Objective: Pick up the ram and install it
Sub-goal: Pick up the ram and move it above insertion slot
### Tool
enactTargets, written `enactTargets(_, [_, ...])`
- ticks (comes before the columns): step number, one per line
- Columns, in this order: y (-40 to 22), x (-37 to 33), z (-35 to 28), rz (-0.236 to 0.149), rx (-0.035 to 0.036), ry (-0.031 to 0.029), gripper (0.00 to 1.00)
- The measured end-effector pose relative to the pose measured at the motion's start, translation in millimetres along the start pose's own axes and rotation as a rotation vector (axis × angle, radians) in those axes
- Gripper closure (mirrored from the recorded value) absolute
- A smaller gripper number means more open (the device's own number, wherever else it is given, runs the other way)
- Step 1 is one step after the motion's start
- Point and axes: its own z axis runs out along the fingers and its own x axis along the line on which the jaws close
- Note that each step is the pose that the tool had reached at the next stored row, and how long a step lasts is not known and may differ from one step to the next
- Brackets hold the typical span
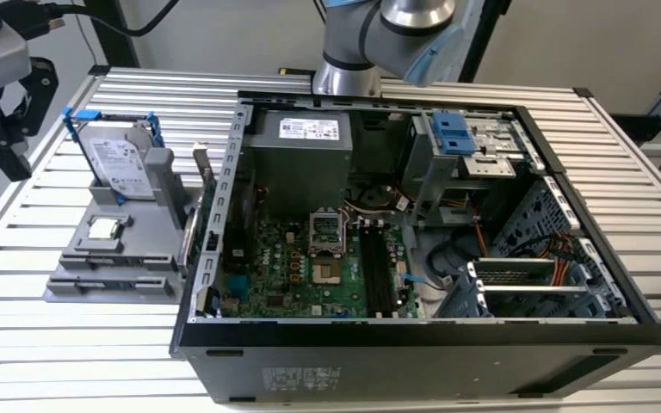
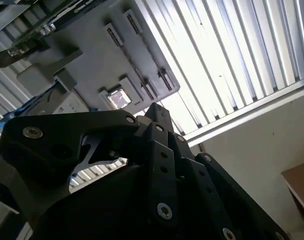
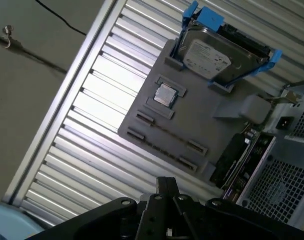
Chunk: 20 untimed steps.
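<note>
First wrist view: pincer [image 3: 167,184] clenched, tips pressed together and empty, hanging above the slatted metal desk [image 3: 86,115], just short of a grey holder [image 3: 202,125]. On that holder: a silver hard drive [image 3: 208,56] propped at a slant in a blue bracket [image 3: 202,14], and a small square processor chip [image 3: 165,94] lying flat in a recess near the middle. The ram [image 3: 238,159]: two thin sticks on the holder, past the processor chip from the hard drive, each held between a pair of end clips, apart from the pincer.

Exterior view: puts the pincer at the exterior view's left edge, black, hanging over the desk's far corner, on the exterior view's left of the hard drive and higher than it. Shows the ram as two thin strips in the long slotted mounts at the holder's front. Case on its side with the cover off and the green motherboard [image 1: 296,271] facing up. Long black memory slots [image 1: 373,258] just beside the processor socket [image 1: 326,231]. Grey power supply [image 1: 296,142] behind the board. Arm [image 1: 382,39], silver with a blue cap, behind the case's far wall.

Second wrist view: looks past the pincer's black linkage at the holder and the processor chip.
</note>
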Motion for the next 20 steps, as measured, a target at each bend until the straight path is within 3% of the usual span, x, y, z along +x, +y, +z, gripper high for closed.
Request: enactTargets(20, [0.0, 0.0, -1.3, -0.315, 0.0018, 0.0125, 1.0])
